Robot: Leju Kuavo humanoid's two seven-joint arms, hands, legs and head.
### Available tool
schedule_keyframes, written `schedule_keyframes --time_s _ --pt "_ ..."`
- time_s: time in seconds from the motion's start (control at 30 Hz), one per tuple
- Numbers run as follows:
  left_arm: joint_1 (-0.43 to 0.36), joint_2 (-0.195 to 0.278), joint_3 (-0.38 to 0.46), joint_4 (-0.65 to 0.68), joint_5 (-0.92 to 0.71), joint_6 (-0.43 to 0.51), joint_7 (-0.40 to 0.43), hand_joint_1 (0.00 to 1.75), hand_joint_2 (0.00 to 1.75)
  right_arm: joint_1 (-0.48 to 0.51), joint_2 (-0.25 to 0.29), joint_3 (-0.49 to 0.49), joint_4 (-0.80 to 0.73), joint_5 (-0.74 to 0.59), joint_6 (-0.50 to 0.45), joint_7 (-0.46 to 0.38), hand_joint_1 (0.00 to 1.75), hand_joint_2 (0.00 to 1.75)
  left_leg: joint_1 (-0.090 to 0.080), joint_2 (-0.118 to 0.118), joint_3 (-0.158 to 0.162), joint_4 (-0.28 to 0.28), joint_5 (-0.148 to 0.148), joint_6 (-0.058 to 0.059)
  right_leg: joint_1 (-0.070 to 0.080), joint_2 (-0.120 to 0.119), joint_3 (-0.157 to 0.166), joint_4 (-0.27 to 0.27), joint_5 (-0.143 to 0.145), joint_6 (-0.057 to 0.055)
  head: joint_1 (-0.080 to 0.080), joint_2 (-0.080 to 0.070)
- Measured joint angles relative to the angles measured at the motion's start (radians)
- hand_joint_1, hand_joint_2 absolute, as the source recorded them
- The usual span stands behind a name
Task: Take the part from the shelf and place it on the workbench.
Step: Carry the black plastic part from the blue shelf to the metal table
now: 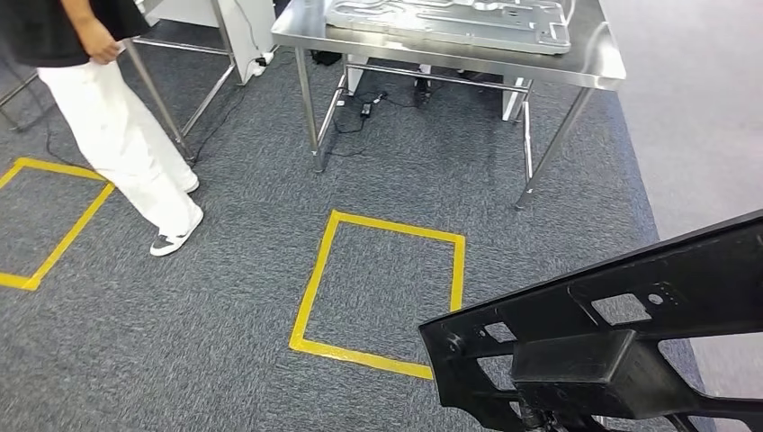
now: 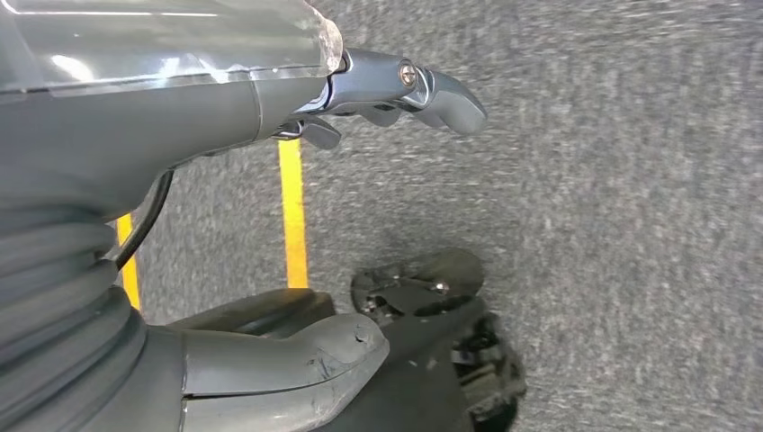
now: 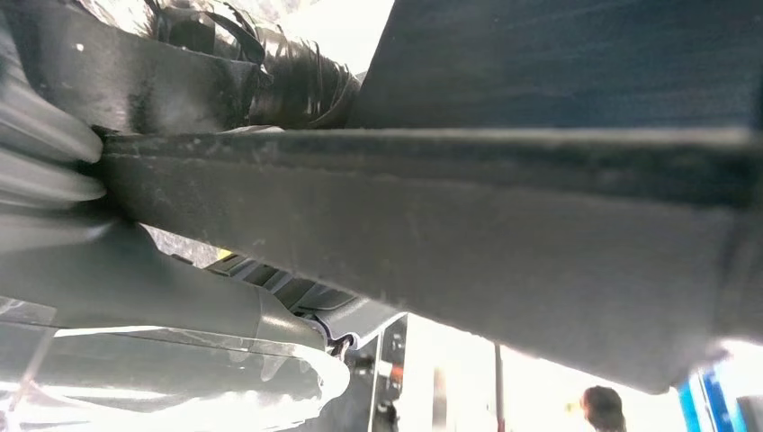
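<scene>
One black part [image 1: 621,333], a long slotted frame, sits low at the right of our head view, held above the grey carpet [image 1: 225,342]. From the right wrist we see its flat underside [image 3: 432,243] pressed close against the right robot hand [image 3: 180,297], which is clamped on it; the fingers are mostly hidden behind the part.

One left robot hand [image 2: 378,94], seen from the left wrist: fingers curled in over the carpet, nothing in them. That view also catches a yellow tape line [image 2: 292,211] on the floor.

One steel worktop [image 1: 594,67], ahead and well apart from the part. We note its near edge and its right corner. A large silver panel [image 1: 450,22] lies on it, covering most of the top; a bare strip remains along the near and right edges. Cables trail beneath.

Two yellow tape squares on the carpet: one [image 1: 315,279] between us and the worktop, with open floor inside it, and one [image 1: 63,229] far left.

One person [image 1: 117,126] in white trousers stands left of the worktop, just beside the left square.
</scene>
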Motion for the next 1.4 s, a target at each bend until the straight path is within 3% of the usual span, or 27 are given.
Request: schedule_keyframes --time_s 0.07,0.13,0.17,0.23,0.3,0.37,0.4,0.47,0.53,0.57,0.67,0.73,0.83,0.87,0.9,0.93,1.0,1.03,1.07,1.13,1.23,1.3,1.37,1.4 --pt "-0.001 0.000 0.000 0.000 0.000 0.000 0.001 0.00 1.75 -0.001 -0.001 0.001 0.000 0.001 -0.004 0.001 1.75 1.75 -0.003 0.015 0.008 0.000 -0.007 -0.010 0.009 -0.029 0.037 -0.069 0.016 -0.015 0.000 0.000" --pt "-0.004 0.000 0.000 0.000 0.001 0.000 0.003 0.00 1.75 0.000 -0.003 0.003 -0.001 0.002 -0.013 0.005 1.75 1.75 -0.004 0.033 0.016 -0.002 -0.012 -0.021 0.013 -0.012 0.034 -0.071 0.015 -0.026 0.000 0.000" --pt "-0.005 0.000 0.000 0.000 0.002 0.000 0.004 0.00 1.75 0.001 -0.005 0.005 -0.001 0.003 -0.017 0.008 1.75 1.75 -0.003 0.029 0.020 0.001 -0.017 -0.026 0.010 -0.001 0.035 -0.075 0.017 -0.032 0.000 0.000" --pt "-0.005 0.000 0.000 0.000 0.003 0.000 0.005 0.00 1.75 0.000 -0.007 0.010 -0.001 0.003 -0.024 0.012 1.75 1.75 -0.001 -0.017 0.005 0.044 -0.050 -0.036 0.003 0.022 0.038 -0.085 0.023 -0.044 0.000 0.000" --pt "-0.002 0.000 0.000 0.000 0.006 0.000 0.005 0.00 1.75 -0.002 -0.008 0.016 -0.001 0.006 -0.030 0.018 1.75 1.75 0.003 -0.069 -0.054 0.168 -0.114 -0.041 0.000 0.041 0.039 -0.088 0.025 -0.051 0.000 0.000" --pt "0.002 0.000 0.000 0.000 0.008 0.000 0.005 0.00 1.75 -0.003 -0.008 0.019 0.000 0.013 -0.045 0.030 1.75 1.75 0.003 -0.079 -0.117 0.281 -0.147 -0.042 0.002 0.060 0.039 -0.086 0.023 -0.054 0.000 0.000" --pt "0.003 0.000 0.000 0.000 0.009 -0.002 0.004 0.00 1.75 -0.002 -0.008 0.020 0.000 0.017 -0.054 0.037 1.75 1.75 0.003 -0.079 -0.128 0.288 -0.132 -0.042 0.003 0.068 0.041 -0.084 0.021 -0.054 0.000 0.000" --pt "0.002 0.001 0.000 0.000 0.011 -0.008 0.000 0.00 1.75 -0.002 -0.009 0.023 0.001 0.023 -0.068 0.047 1.75 1.75 0.003 -0.081 -0.095 0.186 -0.053 -0.037 0.003 0.081 0.045 -0.077 0.014 -0.052 0.000 0.000" --pt "0.000 0.002 0.000 0.000 0.012 -0.015 -0.004 0.00 1.75 -0.001 -0.011 0.026 0.001 0.026 -0.074 0.050 1.75 1.75 0.000 -0.088 -0.046 0.062 0.001 -0.027 0.005 0.089 0.047 -0.069 0.006 -0.043 0.000 0.000" --pt "-0.001 0.002 0.000 0.000 0.013 -0.016 -0.005 0.00 1.75 -0.001 -0.012 0.027 0.001 0.027 -0.075 0.050 1.75 1.75 -0.002 -0.091 -0.035 0.033 0.007 -0.022 0.006 0.091 0.046 -0.065 0.003 -0.038 0.000 0.000" --pt "-0.001 0.002 0.000 0.000 0.014 -0.017 -0.007 0.00 1.75 -0.001 -0.016 0.028 0.001 0.029 -0.076 0.050 1.75 1.75 -0.005 -0.090 -0.032 0.020 0.008 -0.005 0.004 0.092 0.044 -0.063 0.000 -0.021 0.000 0.000" --pt "-0.001 0.002 0.000 0.000 0.014 -0.018 -0.008 0.00 1.75 0.000 -0.019 0.029 0.001 0.029 -0.076 0.050 1.75 1.75 -0.002 -0.085 -0.025 0.009 0.011 0.010 0.002 0.078 0.029 -0.029 -0.022 -0.010 0.000 0.000" --pt "0.000 0.001 0.001 0.000 0.014 -0.016 -0.008 0.00 1.75 -0.001 -0.025 0.029 0.001 0.030 -0.083 0.050 1.75 1.75 0.000 -0.077 -0.017 0.004 0.002 0.019 -0.003 0.057 -0.068 0.150 -0.100 0.005 0.000 0.000" --pt "0.002 0.002 0.001 0.000 0.014 -0.015 -0.006 0.00 1.75 -0.001 -0.027 0.030 0.001 0.030 -0.089 0.050 1.75 1.75 0.000 -0.075 -0.012 0.004 -0.003 0.019 -0.005 0.056 -0.099 0.201 -0.110 0.008 0.000 0.000" --pt "0.004 0.002 0.001 0.000 0.014 -0.014 -0.005 0.00 1.75 -0.001 -0.030 0.032 0.002 0.031 -0.098 0.050 1.75 1.75 0.000 -0.072 -0.005 0.004 -0.008 0.017 -0.007 0.054 -0.115 0.220 -0.100 0.010 0.000 0.000" --pt "0.004 0.001 0.001 0.000 0.014 -0.014 -0.003 0.00 1.75 -0.001 -0.034 0.034 0.002 0.033 -0.106 0.050 1.75 1.75 0.000 -0.071 0.005 0.004 -0.014 0.015 -0.008 0.052 -0.111 0.200 -0.071 0.010 0.000 0.000" --pt "0.004 0.001 0.001 0.000 0.014 -0.013 0.000 0.00 1.75 -0.001 -0.042 0.041 0.002 0.037 -0.121 0.050 1.75 1.75 0.001 -0.069 0.028 0.004 -0.029 0.010 -0.010 0.046 -0.057 0.072 0.012 0.006 0.000 0.000" --pt "0.003 0.000 0.001 0.000 0.014 -0.013 0.001 0.00 1.75 -0.002 -0.046 0.045 0.002 0.040 -0.127 0.050 1.75 1.75 0.000 -0.069 0.037 0.003 -0.037 0.006 -0.006 0.041 -0.030 0.014 0.035 0.001 0.000 0.000" --pt "0.002 0.000 0.001 0.000 0.014 -0.013 0.003 0.00 1.75 -0.003 -0.049 0.049 0.002 0.042 -0.132 0.050 1.75 1.75 -0.001 -0.068 0.043 0.002 -0.043 0.000 -0.003 0.037 -0.011 -0.025 0.042 -0.005 0.000 0.000" --pt "0.001 0.001 0.001 0.000 0.015 -0.012 0.005 0.00 1.75 -0.005 -0.056 0.056 0.002 0.046 -0.142 0.051 1.75 1.75 -0.003 -0.065 0.049 -0.004 -0.053 -0.012 0.005 0.034 -0.001 -0.042 0.023 -0.018 0.000 0.000" --pt "-0.002 0.001 0.001 0.000 0.016 -0.010 0.006 0.00 1.75 -0.006 -0.062 0.064 0.002 0.048 -0.148 0.051 1.75 1.75 -0.002 -0.064 0.059 0.008 -0.071 -0.029 0.000 0.042 0.020 -0.061 0.009 -0.038 -0.001 0.000" --pt "-0.003 0.001 0.001 0.000 0.018 -0.010 0.006 0.00 1.75 -0.007 -0.064 0.071 0.002 0.049 -0.149 0.051 1.75 1.75 0.000 -0.073 0.004 0.114 -0.109 -0.035 -0.003 0.044 0.045 -0.073 -0.002 -0.050 -0.001 0.000" --pt "0.000 0.001 0.001 0.000 0.019 -0.010 0.007 0.00 1.75 -0.008 -0.065 0.076 0.002 0.050 -0.151 0.051 1.75 1.75 0.000 -0.077 -0.097 0.261 -0.148 -0.038 -0.001 0.046 0.065 -0.075 -0.020 -0.057 -0.001 0.000" --pt "0.003 0.001 0.001 0.000 0.020 -0.011 0.008 0.00 1.75 -0.008 -0.065 0.078 0.002 0.050 -0.154 0.051 1.75 1.75 0.000 -0.077 -0.138 0.304 -0.143 -0.039 0.000 0.049 0.078 -0.075 -0.031 -0.057 -0.001 0.000"
